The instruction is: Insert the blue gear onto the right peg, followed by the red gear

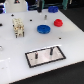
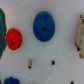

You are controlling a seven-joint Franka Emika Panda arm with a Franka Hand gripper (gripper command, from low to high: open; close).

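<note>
on the white table (image 1: 15, 57) the blue gear (image 1: 43, 28) lies flat beside the red gear (image 1: 58, 22), well apart from the right peg (image 1: 51, 50) on its grey plate (image 1: 46, 56). in the wrist view the blue gear (image 2: 43, 26) sits almost straight below the camera. the gripper is only partly in sight, its fingers wide apart.

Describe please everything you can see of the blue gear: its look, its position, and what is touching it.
The blue gear is a flat round disc of bright blue, plastic by its look, with a dark hole at its centre. The pictures are too blurred to show the teeth. It lies flat on the white table, on no peg. The smaller red gear lies beside it, apart. Nothing touches the blue gear except the table.
</note>
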